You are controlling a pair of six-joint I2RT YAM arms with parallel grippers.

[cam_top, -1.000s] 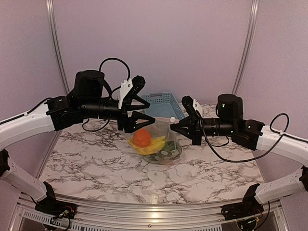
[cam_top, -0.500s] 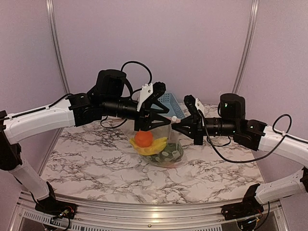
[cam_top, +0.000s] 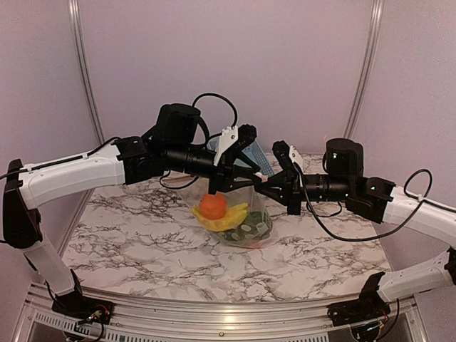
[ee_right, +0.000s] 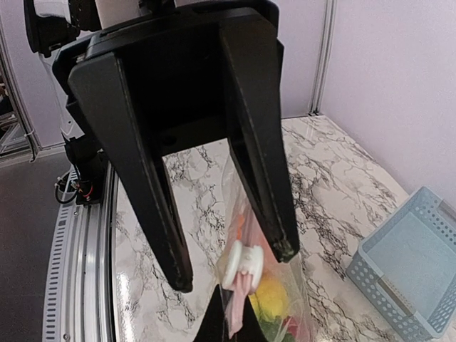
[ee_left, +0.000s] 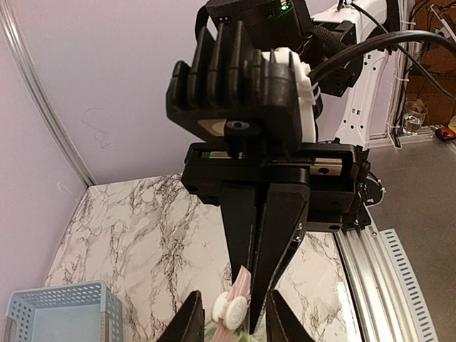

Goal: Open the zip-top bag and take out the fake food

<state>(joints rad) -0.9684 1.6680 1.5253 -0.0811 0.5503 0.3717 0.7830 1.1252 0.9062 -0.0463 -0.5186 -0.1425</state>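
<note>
The clear zip-top bag (cam_top: 246, 214) hangs over the marble table with the fake food inside: an orange ball (cam_top: 212, 206), a yellow banana (cam_top: 232, 216) and green pieces (cam_top: 251, 229). My right gripper (cam_top: 263, 187) is shut on the end of the bag's pinkish zip strip (ee_left: 247, 283), and in its own view (ee_right: 229, 322) the strip rises from its closed tips. My left gripper (cam_top: 249, 177) is open. Its fingers (ee_right: 160, 214) stand on either side of the white zip slider (ee_right: 242, 267), which also shows between them in the left wrist view (ee_left: 231, 311). I cannot tell whether they touch it.
A light blue lattice basket (ee_right: 410, 267) stands at the back of the table, mostly hidden behind the left gripper in the top view (cam_top: 256, 153). It shows at the lower left of the left wrist view (ee_left: 60, 313). The metal table rail (ee_left: 388, 285) runs along the near edge.
My left arm has moved right, bringing its open fingers from beside the bag to either side of the slider, close to the right gripper. The right gripper has held still.
</note>
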